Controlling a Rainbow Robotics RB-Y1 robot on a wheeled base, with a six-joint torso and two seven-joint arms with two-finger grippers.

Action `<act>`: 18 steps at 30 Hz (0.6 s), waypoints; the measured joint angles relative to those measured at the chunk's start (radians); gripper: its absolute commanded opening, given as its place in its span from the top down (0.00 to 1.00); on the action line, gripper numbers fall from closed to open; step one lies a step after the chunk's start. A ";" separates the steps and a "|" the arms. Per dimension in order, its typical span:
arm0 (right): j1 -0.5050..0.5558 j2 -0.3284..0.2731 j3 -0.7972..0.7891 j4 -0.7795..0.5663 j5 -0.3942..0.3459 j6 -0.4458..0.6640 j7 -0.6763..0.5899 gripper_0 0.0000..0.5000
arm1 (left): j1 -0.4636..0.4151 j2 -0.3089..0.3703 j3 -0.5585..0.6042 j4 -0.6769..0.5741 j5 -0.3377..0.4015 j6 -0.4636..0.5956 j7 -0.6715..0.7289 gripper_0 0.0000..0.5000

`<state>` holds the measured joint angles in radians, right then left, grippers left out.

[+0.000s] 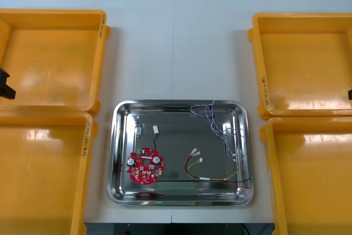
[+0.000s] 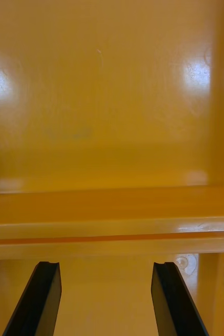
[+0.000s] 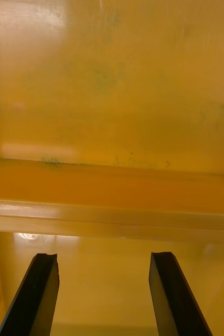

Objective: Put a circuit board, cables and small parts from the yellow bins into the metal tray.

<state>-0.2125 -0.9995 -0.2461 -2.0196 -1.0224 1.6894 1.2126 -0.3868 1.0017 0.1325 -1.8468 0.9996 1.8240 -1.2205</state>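
The metal tray (image 1: 120, 152) sits at the table's front middle. In it lie a round red circuit board (image 1: 145, 167), a twisted blue and white cable (image 1: 215, 124), a red and yellow cable (image 1: 217, 177), and two small parts (image 1: 138, 127) (image 1: 155, 129). My left gripper (image 1: 5, 83) is at the far left edge over the left bins; its fingers (image 3: 38, 294) stand apart above orange bin floor, nothing between them. My right gripper (image 1: 350, 94) is at the far right edge; its fingers (image 2: 38, 296) are apart too, over the rims where two bins meet.
Two yellow bins stand on the left (image 1: 52, 59) (image 1: 41, 174) and two on the right (image 1: 302, 64) (image 1: 313, 180), all with bare floors. Bare table lies behind the tray between the bins. Cables hang beyond the far edge.
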 measured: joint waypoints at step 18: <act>0.000 0.000 0.000 0.000 0.000 0.000 0.000 0.00 | 0.000 0.000 0.000 0.000 0.000 0.000 0.000 0.00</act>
<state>-0.2125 -0.9995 -0.2461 -2.0196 -1.0224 1.6894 1.2126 -0.3868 1.0017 0.1325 -1.8465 0.9994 1.8239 -1.2205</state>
